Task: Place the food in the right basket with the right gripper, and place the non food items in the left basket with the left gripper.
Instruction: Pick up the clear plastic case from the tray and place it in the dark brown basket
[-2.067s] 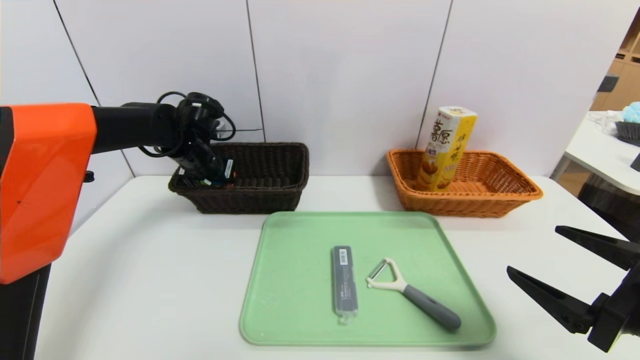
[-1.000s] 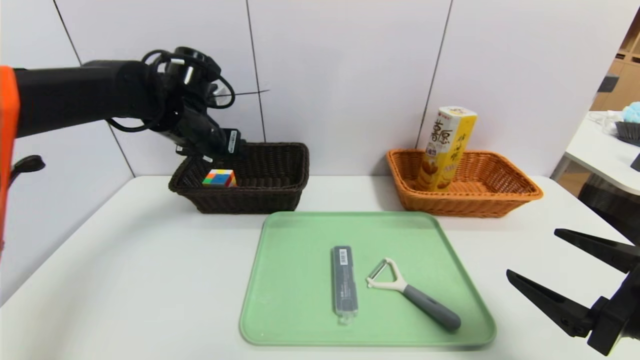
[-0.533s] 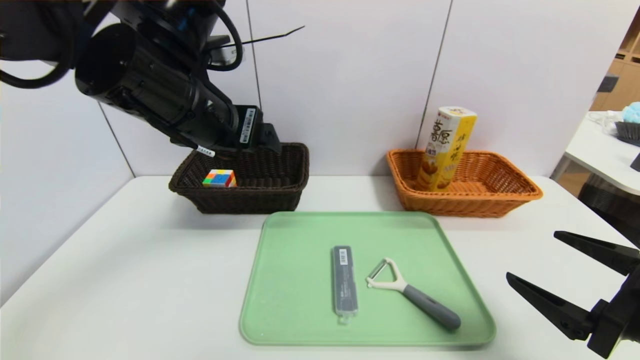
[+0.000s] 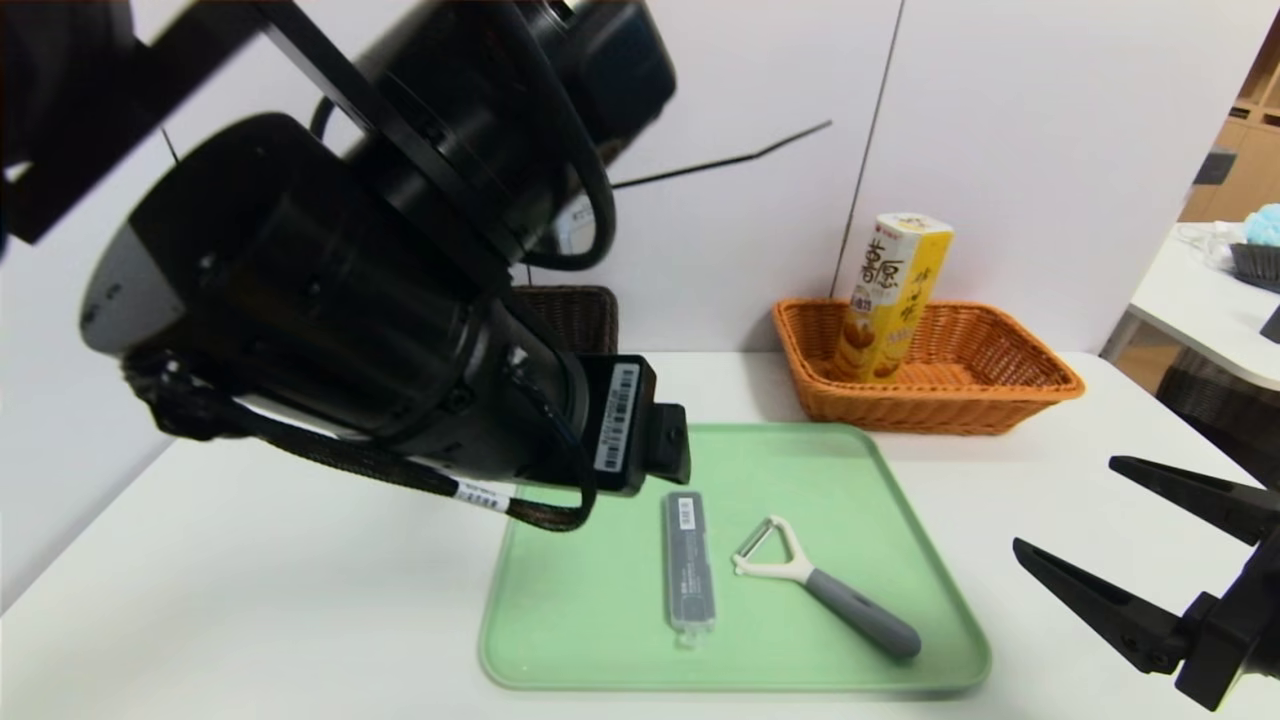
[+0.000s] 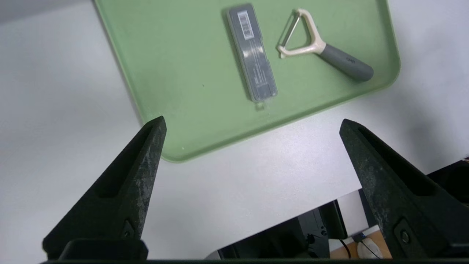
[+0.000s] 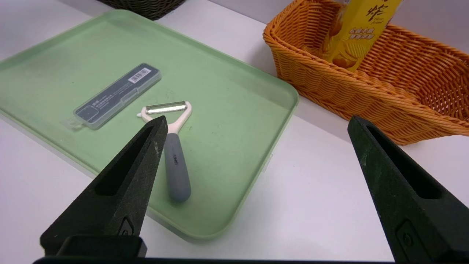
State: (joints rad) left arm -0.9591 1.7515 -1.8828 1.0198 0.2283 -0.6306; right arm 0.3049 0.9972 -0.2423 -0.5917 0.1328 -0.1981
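A grey flat case (image 4: 688,560) and a peeler (image 4: 825,590) with a grey handle lie on the green tray (image 4: 560,600). My left gripper (image 5: 252,123) hangs open and empty high above the tray's near edge, with the case (image 5: 251,55) and peeler (image 5: 322,55) ahead of it. My left arm (image 4: 350,300) fills the left of the head view and hides most of the dark basket (image 4: 572,315). My right gripper (image 4: 1065,500) waits open and empty at the table's right, beside the tray. A yellow snack box (image 4: 890,295) stands in the orange basket (image 4: 1000,400).
In the right wrist view the peeler (image 6: 176,146) lies nearest, the case (image 6: 117,95) beyond it, and the orange basket (image 6: 366,95) is off the tray's far corner. White table (image 4: 250,580) lies left of the tray. A wall stands behind the baskets.
My left arm has lifted out of the dark basket, leaving a coloured cube there, and swung towards the tray, now hiding that cube. The right arm has stayed put.
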